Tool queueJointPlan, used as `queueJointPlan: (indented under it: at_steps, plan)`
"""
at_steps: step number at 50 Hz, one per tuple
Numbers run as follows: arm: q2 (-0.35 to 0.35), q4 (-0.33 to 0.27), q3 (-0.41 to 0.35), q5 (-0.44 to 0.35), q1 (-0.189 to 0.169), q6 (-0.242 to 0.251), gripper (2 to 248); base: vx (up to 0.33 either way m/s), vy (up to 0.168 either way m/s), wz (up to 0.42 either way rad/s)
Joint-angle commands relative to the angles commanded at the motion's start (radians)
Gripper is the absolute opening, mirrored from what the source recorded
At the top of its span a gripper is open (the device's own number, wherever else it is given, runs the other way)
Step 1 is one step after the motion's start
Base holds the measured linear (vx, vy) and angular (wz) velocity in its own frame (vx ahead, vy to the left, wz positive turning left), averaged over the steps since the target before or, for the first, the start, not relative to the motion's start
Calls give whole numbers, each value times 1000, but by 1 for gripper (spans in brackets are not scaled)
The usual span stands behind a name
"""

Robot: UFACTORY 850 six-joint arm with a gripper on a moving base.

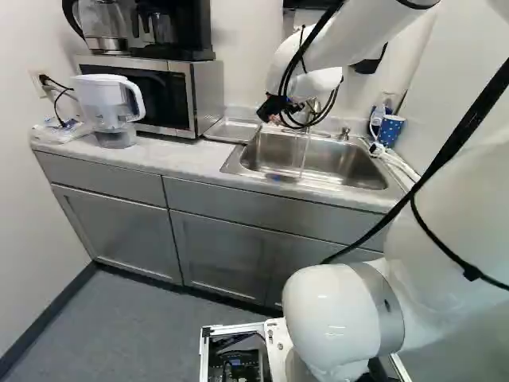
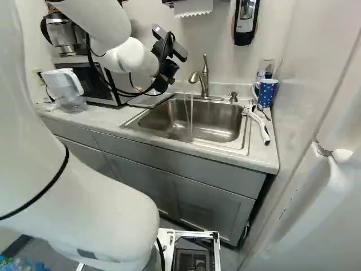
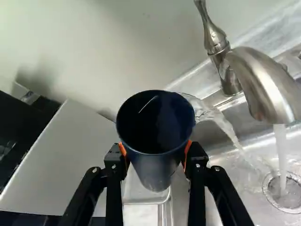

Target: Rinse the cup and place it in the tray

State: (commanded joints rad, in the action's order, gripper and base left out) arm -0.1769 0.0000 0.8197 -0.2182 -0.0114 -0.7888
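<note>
My gripper (image 2: 169,56) is raised left of the faucet in the right base view. In the wrist view the gripper (image 3: 155,157) is shut on a dark blue cup (image 3: 153,167), an orange pad against either side. The cup's mouth faces the camera, and water spills over its rim towards the sink (image 3: 223,141). From the faucet (image 3: 265,89) a stream runs onto the drain, apart from the cup. The metal tray (image 1: 231,130) lies on the counter left of the sink; part of it shows beyond the cup in the wrist view.
A microwave (image 1: 191,99) with a coffee maker on top stands left of the tray. Beside it is a white pitcher (image 1: 103,99). Right of the sink are a dotted blue mug (image 2: 267,90) and a white-handled brush (image 2: 259,127). A soap dispenser (image 2: 246,20) hangs on the wall.
</note>
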Motion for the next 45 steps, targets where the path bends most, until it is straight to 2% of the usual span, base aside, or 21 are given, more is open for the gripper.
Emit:
queueJointPlan:
  at_steps: [45]
  plan:
    - [0, 0, 0, 0, 0, -473, 124, 0, 0, 0]
